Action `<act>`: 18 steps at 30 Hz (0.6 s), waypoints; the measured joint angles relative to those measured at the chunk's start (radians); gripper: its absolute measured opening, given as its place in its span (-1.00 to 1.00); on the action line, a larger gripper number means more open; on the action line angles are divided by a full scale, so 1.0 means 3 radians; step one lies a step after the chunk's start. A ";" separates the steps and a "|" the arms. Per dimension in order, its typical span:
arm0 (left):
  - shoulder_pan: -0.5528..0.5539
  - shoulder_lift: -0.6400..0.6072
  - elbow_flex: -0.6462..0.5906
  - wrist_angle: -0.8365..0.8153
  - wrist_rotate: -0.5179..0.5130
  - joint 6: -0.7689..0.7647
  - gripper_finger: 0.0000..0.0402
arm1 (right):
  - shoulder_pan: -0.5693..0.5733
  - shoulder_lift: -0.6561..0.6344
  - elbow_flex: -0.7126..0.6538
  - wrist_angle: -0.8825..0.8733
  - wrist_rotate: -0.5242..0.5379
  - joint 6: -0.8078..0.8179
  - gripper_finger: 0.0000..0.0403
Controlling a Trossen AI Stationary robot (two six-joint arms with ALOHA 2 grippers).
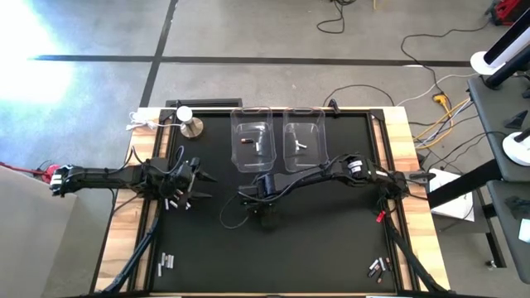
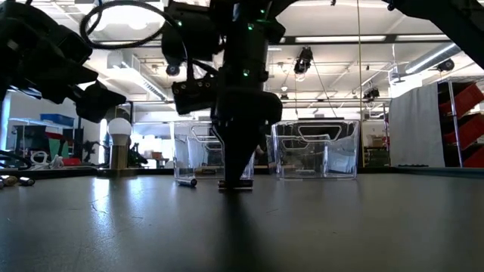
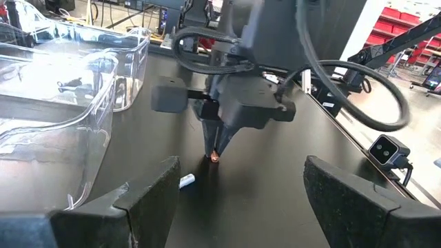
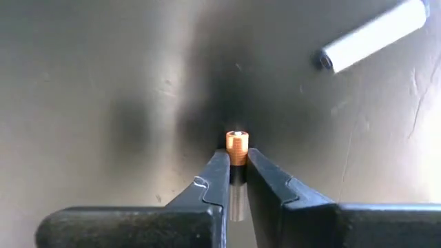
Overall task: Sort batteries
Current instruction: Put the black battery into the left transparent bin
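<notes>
seen from above: a black bench [image 1: 331,248] framed in pale wood, two clear plastic bins [image 1: 252,137] side by side near the far edge, each holding a few tiny batteries [image 1: 247,141]. between the bins and the centre, the right pincer [image 1: 267,204] pointing straight down at the mat, fingers [image 4: 217,176] clenched on a single battery [image 4: 236,147] with a copper-coloured end, held flat just above or touching the surface; cannot tell which. close beside it on the mat, a loose white battery [image 4: 375,34] lying on its side. at the left side of the bench, the left pincer [image 1: 192,178] hovering above a small scatter of cells [image 1: 176,201], fingers [image 3: 148,200] spread wide apart and holding nothing. more batteries in small clusters near the front left corner [image 1: 166,263] and the front right corner [image 1: 380,266]. a round silver knob-like object [image 1: 191,127] standing at the far left corner beside the bins. from bench height: the right arm descending in the middle, bins behind it, an open workshop room beyond.
</notes>
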 joint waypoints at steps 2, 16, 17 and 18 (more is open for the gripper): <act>0.0000 0.0000 -0.0001 0.0000 0.0000 0.0001 0.41 | 0.0014 -0.0002 0.0151 -0.0093 0.0038 -0.0042 -0.86; 0.0000 0.0004 0.0000 0.0000 0.0000 0.0001 0.41 | -0.0095 -0.0130 0.1094 -0.0574 0.0069 -0.0221 -0.87; 0.0000 0.0004 0.0000 0.0001 0.0000 0.0001 0.41 | -0.0128 -0.0130 0.1146 -0.0570 0.0072 -0.0222 -0.87; 0.0000 0.0004 -0.0001 0.0002 0.0000 0.0000 0.41 | -0.0163 -0.0130 0.1199 -0.0574 0.0095 -0.0221 -0.87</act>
